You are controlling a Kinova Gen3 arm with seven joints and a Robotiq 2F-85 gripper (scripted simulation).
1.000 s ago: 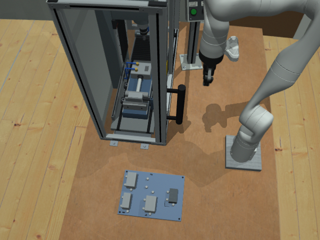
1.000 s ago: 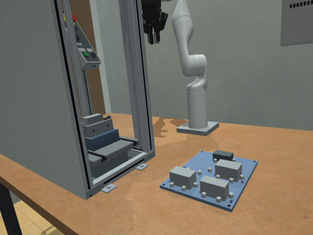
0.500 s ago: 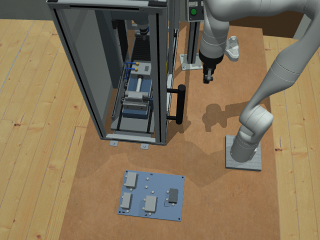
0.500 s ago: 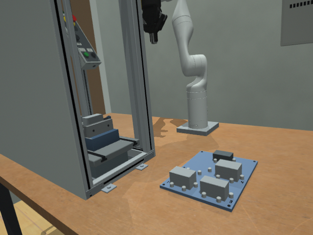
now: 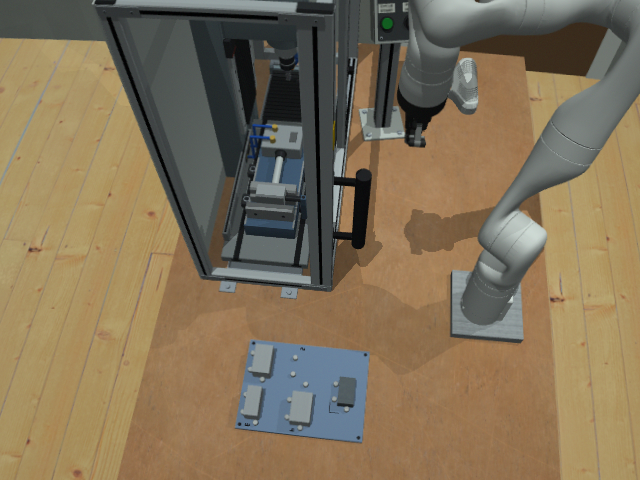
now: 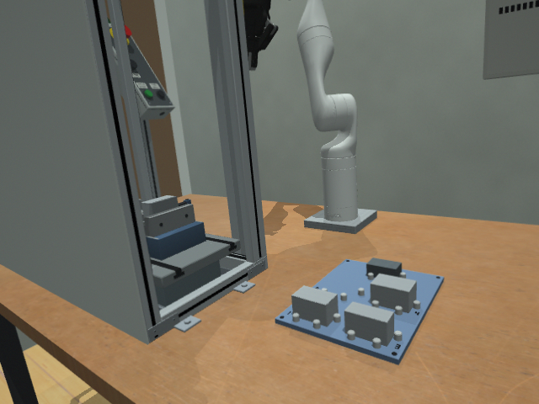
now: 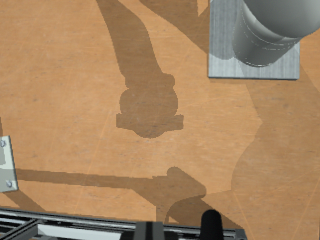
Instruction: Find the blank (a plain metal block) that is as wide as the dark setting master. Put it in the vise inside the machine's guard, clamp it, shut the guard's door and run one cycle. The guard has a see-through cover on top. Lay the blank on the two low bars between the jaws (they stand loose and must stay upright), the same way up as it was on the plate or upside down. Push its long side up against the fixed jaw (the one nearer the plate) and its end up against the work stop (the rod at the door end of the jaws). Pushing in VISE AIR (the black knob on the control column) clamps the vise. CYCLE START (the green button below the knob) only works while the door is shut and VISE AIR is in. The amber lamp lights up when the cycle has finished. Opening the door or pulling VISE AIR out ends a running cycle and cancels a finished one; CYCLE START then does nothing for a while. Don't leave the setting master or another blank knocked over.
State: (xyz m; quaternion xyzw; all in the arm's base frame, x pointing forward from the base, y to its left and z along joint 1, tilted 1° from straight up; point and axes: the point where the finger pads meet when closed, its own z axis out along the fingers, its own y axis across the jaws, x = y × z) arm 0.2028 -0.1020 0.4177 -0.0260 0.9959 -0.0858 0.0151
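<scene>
My gripper (image 5: 416, 140) (image 6: 253, 66) (image 7: 149, 231) is shut and empty, high above the bench between the guard and the arm's base. A light grey block (image 5: 271, 193) (image 6: 160, 205) sits between the vise jaws, its top above the fixed jaw (image 5: 271, 211) (image 6: 168, 220); the bars below are hidden. Its right end is near the work stop (image 5: 295, 197); contact is unclear. The door handle (image 5: 361, 209) (image 7: 212, 226) is close to the guard's side, and the door looks shut. CYCLE START (image 5: 387, 23) (image 6: 148, 93) and VISE AIR (image 6: 161, 94) show. The setting master (image 5: 346, 391) (image 6: 383, 267) stands upright.
Three blanks (image 5: 262, 359) (image 5: 252, 401) (image 5: 300, 407) stand on the blue plate (image 5: 325, 428) (image 6: 348, 266), with one pin group bare. The column foot (image 5: 368, 126) (image 7: 7, 165) is behind the handle. The arm's base (image 5: 460, 330) (image 6: 365, 219) (image 7: 220, 67) stands to the right.
</scene>
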